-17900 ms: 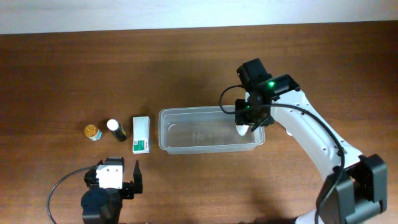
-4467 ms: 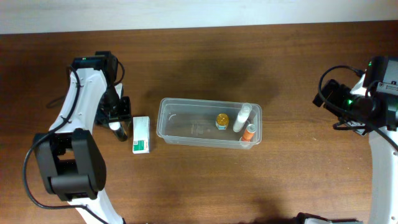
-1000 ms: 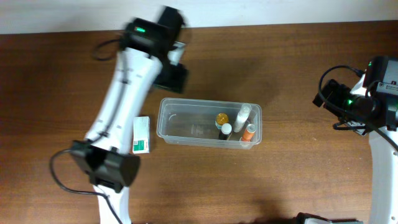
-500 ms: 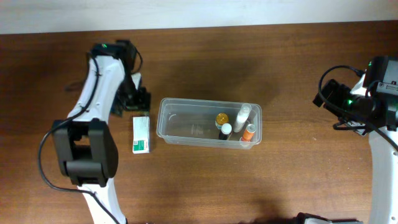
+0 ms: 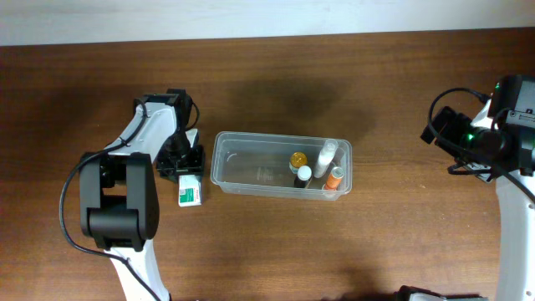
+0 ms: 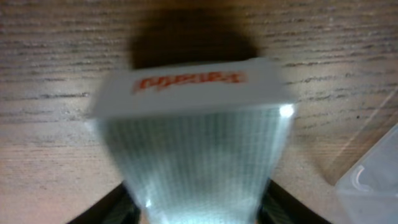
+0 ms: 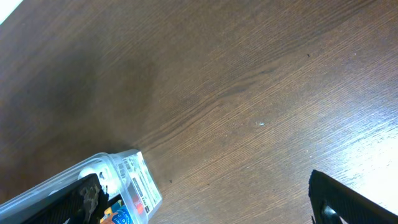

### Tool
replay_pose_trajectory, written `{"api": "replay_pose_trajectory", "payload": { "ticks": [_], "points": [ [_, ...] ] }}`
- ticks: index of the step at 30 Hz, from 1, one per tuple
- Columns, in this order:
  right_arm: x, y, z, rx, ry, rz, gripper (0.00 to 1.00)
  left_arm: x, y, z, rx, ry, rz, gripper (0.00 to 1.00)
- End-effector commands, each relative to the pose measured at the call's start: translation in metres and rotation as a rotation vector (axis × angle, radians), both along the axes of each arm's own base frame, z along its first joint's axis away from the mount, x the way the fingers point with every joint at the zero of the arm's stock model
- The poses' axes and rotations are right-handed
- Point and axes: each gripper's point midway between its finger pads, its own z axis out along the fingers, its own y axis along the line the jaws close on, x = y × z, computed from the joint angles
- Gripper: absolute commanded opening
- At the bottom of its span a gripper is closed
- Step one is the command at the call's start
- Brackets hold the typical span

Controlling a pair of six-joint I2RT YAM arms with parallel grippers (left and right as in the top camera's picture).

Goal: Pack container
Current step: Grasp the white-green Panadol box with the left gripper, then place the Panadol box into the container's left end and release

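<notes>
The clear container (image 5: 251, 163) sits mid-table and holds several small bottles (image 5: 326, 157). Its corner shows in the left wrist view (image 6: 373, 180) and the right wrist view (image 7: 134, 180). Just left of it lies a small white-and-green box (image 5: 191, 191). My left gripper (image 5: 182, 160) is down over the far end of that box. In the left wrist view the box (image 6: 193, 137) fills the space between the dark fingers (image 6: 112, 208), which are still closing on its sides. My right gripper (image 5: 443, 134) hangs at the far right, open and empty (image 7: 211, 211).
Inside the container are an orange-capped jar (image 5: 298, 160), a white-capped dark bottle (image 5: 303, 174) and an orange bottle (image 5: 335, 177), all at its right end. The table's back edge meets a pale wall (image 5: 267, 17).
My left arm swung from behind the container down to the box, and its jaws narrowed onto the box's sides. The right arm has moved away from the container.
</notes>
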Motion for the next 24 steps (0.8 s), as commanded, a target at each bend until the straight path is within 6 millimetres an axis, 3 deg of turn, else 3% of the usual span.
{"api": "replay_pose_trajectory", "payload": {
  "ticks": [1,6,13,18,24],
  "points": [
    [0.001,-0.002,0.002,0.004,-0.005,-0.013,0.98,0.000,-0.002,0.001,-0.016,-0.001,-0.003,0.48],
    [0.001,-0.002,0.002,0.004,-0.005,-0.013,0.98,0.007,0.002,0.018,-0.015,-0.005,0.009,0.42],
    [0.001,-0.002,0.002,0.004,-0.005,-0.013,0.98,0.049,0.003,0.118,-0.015,-0.143,0.000,0.41],
    [0.001,-0.002,0.002,0.004,-0.005,-0.013,0.98,0.064,-0.026,0.169,-0.034,-0.266,-0.087,0.41],
    [0.001,-0.002,0.002,0.004,-0.005,-0.013,0.98,0.058,-0.073,0.175,-0.057,-0.290,-0.222,0.41]
  ]
}}
